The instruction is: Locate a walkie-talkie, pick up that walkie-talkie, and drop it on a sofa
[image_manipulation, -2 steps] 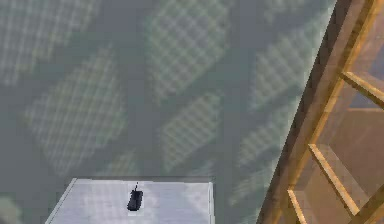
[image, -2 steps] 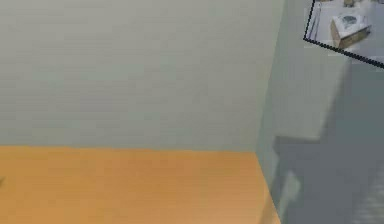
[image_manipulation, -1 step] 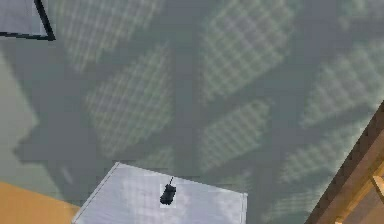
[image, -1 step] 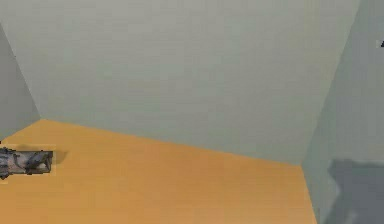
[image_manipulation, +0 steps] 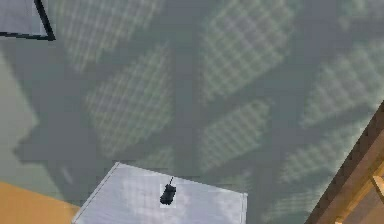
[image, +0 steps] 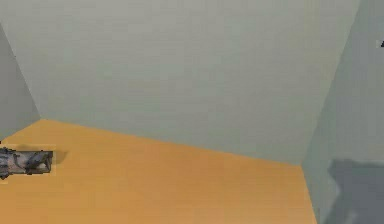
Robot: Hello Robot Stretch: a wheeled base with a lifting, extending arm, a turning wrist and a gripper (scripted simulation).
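Note:
A small dark oblong thing (image_manipulation: 168, 192) with a thin stub at its top, shaped like a walkie-talkie, lies on a pale tabletop (image_manipulation: 120, 200) at the bottom of the arm side view. It rests near the middle of that top, close to the wall behind it.
An orange floor (image: 150, 180) runs up to grey-green walls that meet in a corner at the forward view's right. A dark mottled object (image: 22, 160) lies on the floor at that view's left edge. A dark-framed panel (image_manipulation: 20, 18) hangs top left; a wooden edge (image_manipulation: 355, 185) slants bottom right.

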